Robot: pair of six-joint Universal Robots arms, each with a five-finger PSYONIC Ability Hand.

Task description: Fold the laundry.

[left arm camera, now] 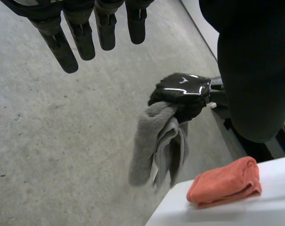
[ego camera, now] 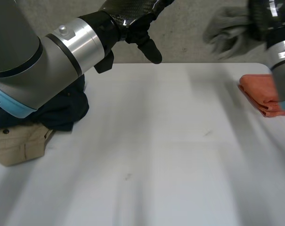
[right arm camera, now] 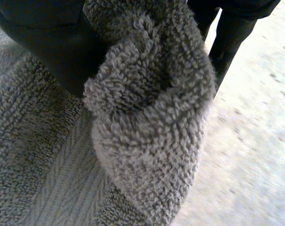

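Right wrist view shows the black fingers (right arm camera: 225, 35) of the right hand (right arm camera: 57, 52) squeezing a grey towel (right arm camera: 147, 141). The towel is fluffy and bunched into a thick roll. It hangs in long folds over the floor (left arm camera: 62, 141), past the far edge of the table (ego camera: 156, 141). The left hand (left arm camera: 81, 33) has straight fingers and holds nothing. A folded orange towel (ego camera: 261, 94) lies on the table's right side.

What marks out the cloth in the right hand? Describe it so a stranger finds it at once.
Start at the far right corner of the white table, where a folded orange towel lies. Just beyond that edge, over the concrete floor, the right hand grips a fluffy grey towel hanging in loose folds. It alone is grey and off the table.
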